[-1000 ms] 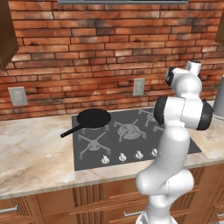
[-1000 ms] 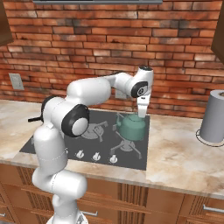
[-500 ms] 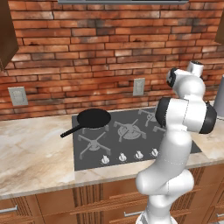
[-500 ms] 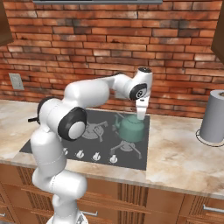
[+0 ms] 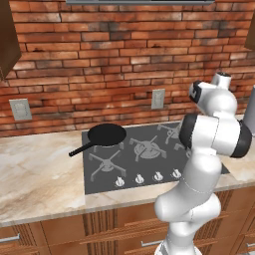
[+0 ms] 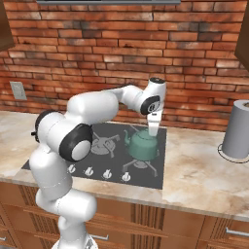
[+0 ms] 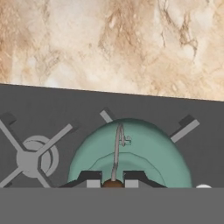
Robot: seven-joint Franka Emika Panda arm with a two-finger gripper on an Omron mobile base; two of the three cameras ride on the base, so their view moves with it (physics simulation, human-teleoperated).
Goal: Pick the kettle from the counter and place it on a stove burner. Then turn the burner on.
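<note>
The kettle [image 6: 143, 146] is held just above a burner [image 6: 141, 163] at the right side of the cooktop [image 6: 160, 170], its spout pointing left in the right base view. From above, in the hand view, the kettle [image 7: 131, 153] covers the middle of that burner [image 7: 186, 127], whose grey arms stick out past its body on the far side. A second burner [image 7: 30, 158] lies just beside it, bare.

The gripper [image 6: 153, 127] hangs straight down over the kettle, its tip right at the handle. In the hand view the two fingers [image 7: 89, 178] stand close on either side of the brown wooden middle of the handle [image 7: 116, 151] – a narrow gap with the wood in it – and the pads hold the wood.

A black pan [image 5: 106, 135] rests on the left rear burner, its handle reaching out left – well apart from the kettle. Small white knobs [image 6: 106, 174] line the front edge of the cooktop. The counter [image 6: 204, 170] runs to both sides, and a grey cylinder [image 6: 237, 130] stands on it at the far right, near the brick wall [image 6: 97, 53]
</note>
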